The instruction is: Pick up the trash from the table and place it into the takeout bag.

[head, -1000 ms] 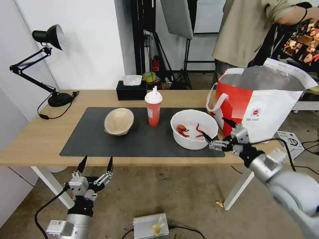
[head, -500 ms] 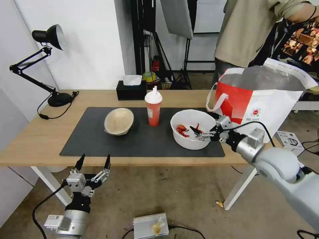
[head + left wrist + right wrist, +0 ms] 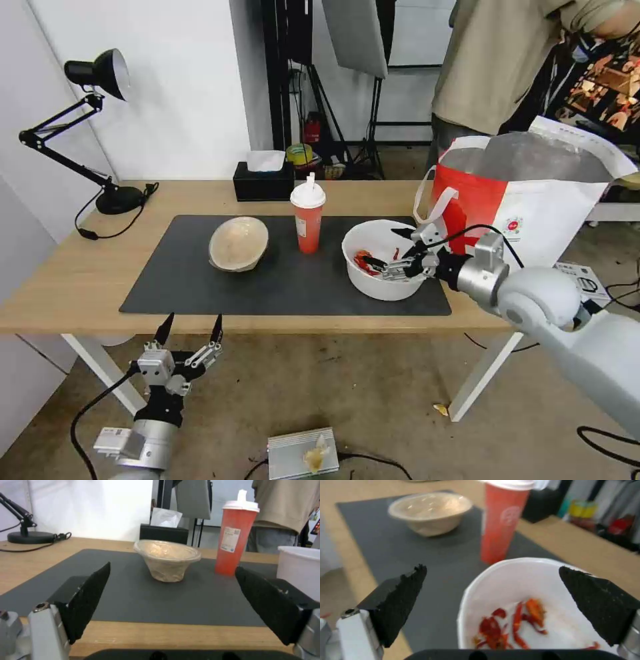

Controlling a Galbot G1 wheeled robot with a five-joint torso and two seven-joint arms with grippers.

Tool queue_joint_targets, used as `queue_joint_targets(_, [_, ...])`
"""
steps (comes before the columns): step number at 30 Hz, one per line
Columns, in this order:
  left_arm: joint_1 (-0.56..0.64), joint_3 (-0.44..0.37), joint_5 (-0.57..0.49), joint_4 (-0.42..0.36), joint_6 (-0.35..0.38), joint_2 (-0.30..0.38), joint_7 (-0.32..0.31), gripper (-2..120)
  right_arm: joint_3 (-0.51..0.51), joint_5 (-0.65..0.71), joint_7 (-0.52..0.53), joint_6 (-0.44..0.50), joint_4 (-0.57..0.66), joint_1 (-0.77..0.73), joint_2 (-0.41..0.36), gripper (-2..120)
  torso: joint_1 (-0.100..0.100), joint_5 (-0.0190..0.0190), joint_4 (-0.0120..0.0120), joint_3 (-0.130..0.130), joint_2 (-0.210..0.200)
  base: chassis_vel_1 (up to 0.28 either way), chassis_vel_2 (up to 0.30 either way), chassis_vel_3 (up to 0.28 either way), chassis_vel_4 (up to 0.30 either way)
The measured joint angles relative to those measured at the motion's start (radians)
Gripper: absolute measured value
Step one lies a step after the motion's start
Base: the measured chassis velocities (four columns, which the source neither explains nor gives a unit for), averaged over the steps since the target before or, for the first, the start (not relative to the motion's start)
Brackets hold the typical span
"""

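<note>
A white bowl with red chili scraps sits on the dark mat at the right of the table. My right gripper hangs open over the bowl's right part, its fingers spread above the inside; the right wrist view looks down into the bowl. A red cup with white lid and straw stands mid-mat. The beige bowl rests to its left. The red-and-white takeout bag stands open at the table's right end. My left gripper waits open just in front of the table's front edge.
A black desk lamp stands at the back left, its cable trailing on the wood. A black tissue box sits behind the cup. On the floor lie a small white carton and a metal box.
My right gripper has swung left and away from me, from the bowl's front right corner to above its inside. The left arm has barely shifted.
</note>
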Motion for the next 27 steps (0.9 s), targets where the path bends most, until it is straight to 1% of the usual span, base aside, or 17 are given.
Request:
queue_joint_targets(2, [0.0,-0.003,0.0,-0.002,0.004,-0.002,0.005,100,-0.039,0.01,-0.043,-0.027,-0.013,0.052,-0.02,100,0.0,-0.0001,-0.0003,0.0,0.0,0.0,0.0,0.0,0.0])
queue_joint_targets(3, [0.0,-0.003,0.0,-0.002,0.004,-0.002,0.005,100,-0.039,0.01,-0.043,-0.027,-0.013,0.052,-0.02,100,0.0,-0.0001,-0.0003,0.0,0.0,0.0,0.0,0.0,0.0])
queue_joint_targets(5, [0.0,-0.007,0.0,-0.002,0.005,-0.003,0.011,100,-0.08,0.011,-0.073,-0.046,-0.025,0.095,-0.034,100,0.0,0.0,-0.0003,0.0,0.0,0.0,0.0,0.0,0.0])
queue_joint_targets(6, [0.0,-0.009,0.0,0.0,0.005,-0.003,0.015,100,-0.104,0.011,-0.081,-0.053,-0.031,0.117,-0.038,100,0.0,0.0,-0.0004,0.0,0.0,0.0,0.0,0.0,0.0])
queue_joint_targets(7, [0.0,-0.009,0.0,0.0,0.005,-0.003,0.015,100,-0.104,0.011,-0.081,-0.053,-0.031,0.117,-0.038,100,0.0,0.0,-0.0004,0.0,0.0,0.0,0.0,0.0,0.0])
queue_joint_targets(11, [-0.002,-0.018,-0.004,0.012,0.004,-0.001,0.03,100,-0.203,0.007,-0.111,-0.07,-0.058,0.205,-0.044,100,0.0,-0.0001,-0.0001,0.0,0.0,0.0,0.0,0.0,0.0])
queue_joint_targets(12, [-0.002,-0.018,-0.004,0.012,0.004,-0.001,0.03,100,-0.203,0.007,-0.111,-0.07,-0.058,0.205,-0.044,100,0.0,-0.0001,-0.0001,0.0,0.0,0.0,0.0,0.0,0.0])
queue_joint_targets(15, [-0.007,-0.018,-0.005,0.015,0.003,-0.002,0.035,100,-0.269,0.0,-0.135,-0.074,-0.083,0.265,-0.048,100,0.0,0.0,-0.0003,0.0,0.0,0.0,0.0,0.0,0.0])
queue_joint_targets(16, [-0.007,-0.018,-0.005,0.015,0.003,-0.002,0.035,100,-0.269,0.0,-0.135,-0.074,-0.083,0.265,-0.048,100,0.0,0.0,-0.0003,0.0,0.0,0.0,0.0,0.0,0.0])
queue_joint_targets(20, [-0.019,-0.022,-0.011,0.023,0.002,-0.002,0.038,100,-0.386,-0.001,-0.157,-0.077,-0.11,0.364,-0.056,100,0.0,-0.0002,-0.0002,0.0,0.0,0.0,0.0,0.0,0.0])
queue_joint_targets(21, [-0.019,-0.022,-0.011,0.023,0.002,-0.002,0.038,100,-0.386,-0.001,-0.157,-0.077,-0.11,0.364,-0.056,100,0.0,-0.0002,-0.0002,0.0,0.0,0.0,0.0,0.0,0.0])
queue_joint_targets(23, [-0.022,-0.026,-0.013,0.03,0.001,-0.002,0.04,100,-0.425,-0.001,-0.157,-0.078,-0.124,0.39,-0.054,100,0.0,0.0,-0.0003,0.0,0.0,0.0,0.0,0.0,0.0])
queue_joint_targets(27, [-0.024,-0.03,-0.016,0.041,-0.002,-0.001,0.044,100,-0.446,-0.003,-0.15,-0.079,-0.139,0.398,-0.04,100,0.0,0.0,-0.0002,0.0,0.0,0.0,0.0,0.0,0.0])
